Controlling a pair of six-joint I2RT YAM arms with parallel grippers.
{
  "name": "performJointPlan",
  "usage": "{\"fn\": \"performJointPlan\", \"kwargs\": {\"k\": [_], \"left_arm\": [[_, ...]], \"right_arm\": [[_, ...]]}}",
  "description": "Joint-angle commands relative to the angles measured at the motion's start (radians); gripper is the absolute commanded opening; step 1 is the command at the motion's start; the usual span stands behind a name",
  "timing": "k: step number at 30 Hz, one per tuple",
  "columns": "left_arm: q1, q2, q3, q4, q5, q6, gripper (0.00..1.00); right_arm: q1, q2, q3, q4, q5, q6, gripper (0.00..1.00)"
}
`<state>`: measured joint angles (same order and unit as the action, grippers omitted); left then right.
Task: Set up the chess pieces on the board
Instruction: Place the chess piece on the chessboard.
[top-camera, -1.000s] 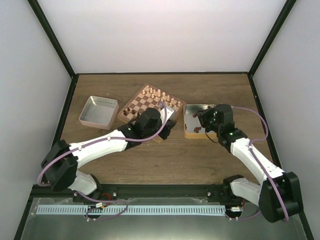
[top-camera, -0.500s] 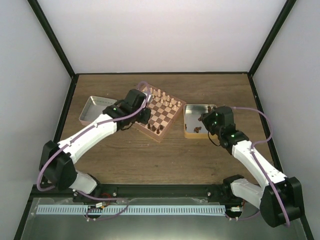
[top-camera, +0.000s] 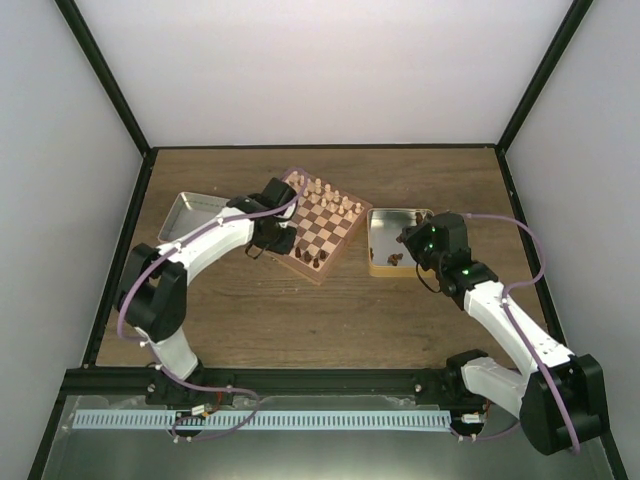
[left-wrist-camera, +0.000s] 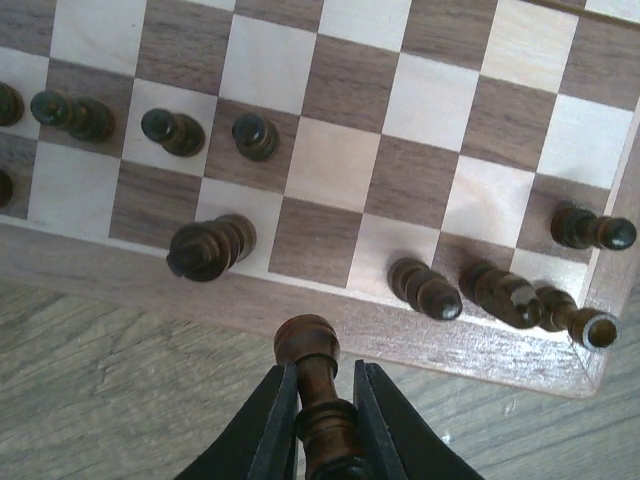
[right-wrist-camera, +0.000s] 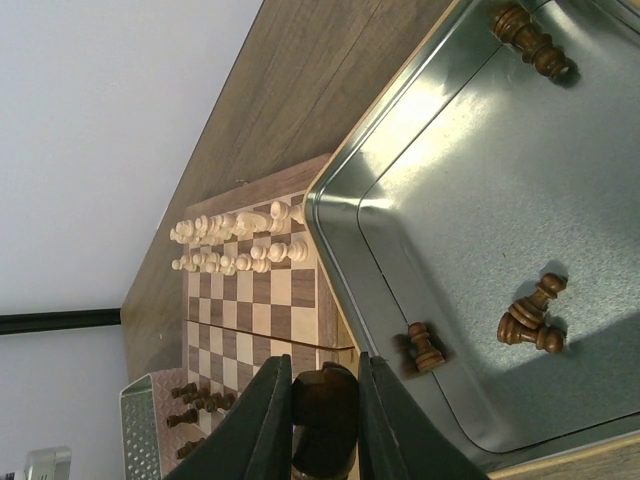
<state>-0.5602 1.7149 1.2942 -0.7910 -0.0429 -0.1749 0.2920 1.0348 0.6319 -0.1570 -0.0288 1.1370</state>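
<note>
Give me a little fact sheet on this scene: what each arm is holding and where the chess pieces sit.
Left gripper: shut on a dark chess piece, over the near border of the board
Right gripper: shut on another dark piece, at the right tin
Board: cream pieces lined along the far edge, placed dark pieces along the near edge, with gaps
Right tin: four loose dark pieces inside
Left tin: partly hidden by the left arm

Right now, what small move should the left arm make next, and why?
Probably ease the left gripper forward and down: its held dark piece hangs over the border of the board, and the dark square just ahead is empty.
</note>
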Motion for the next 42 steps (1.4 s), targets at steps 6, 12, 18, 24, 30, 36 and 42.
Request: {"fn": "performJointPlan", "kwargs": {"k": [6, 12, 18, 24, 30, 36, 42], "left_arm": [[0.006, 0.099, 0.078, 0.006, 0.037, 0.020, 0.18], [0.006, 0.137, 0.095, 0.006, 0.039, 0.026, 0.22], [0.006, 0.151, 0.097, 0.013, 0.034, 0.031, 0.24], [0.007, 0.109, 0.102, 0.014, 0.038, 0.025, 0.30], [0.006, 0.081, 0.091, 0.012, 0.015, 0.016, 0.32], [0.006, 0.066, 0.076, 0.029, 0.017, 0.006, 0.29], [0.006, 0.083, 0.059, 0.032, 0.027, 0.009, 0.29]], "right_arm": [[-0.003, -0.013, -0.012, -0.006, 0.018, -0.014, 0.15], [-0.003, -0.006, -0.013, 0.001, 0.015, -0.014, 0.15], [-0.003, 0.000, -0.013, 0.006, 0.008, -0.013, 0.15], [-0.002, -0.001, -0.013, 0.007, 0.004, -0.012, 0.15], [-0.003, -0.002, -0.013, 0.007, 0.000, -0.012, 0.15], [-0.002, -0.006, -0.016, 0.005, 0.000, -0.011, 0.15], [-0.003, -0.005, -0.014, 0.004, 0.000, -0.010, 0.15]]}}
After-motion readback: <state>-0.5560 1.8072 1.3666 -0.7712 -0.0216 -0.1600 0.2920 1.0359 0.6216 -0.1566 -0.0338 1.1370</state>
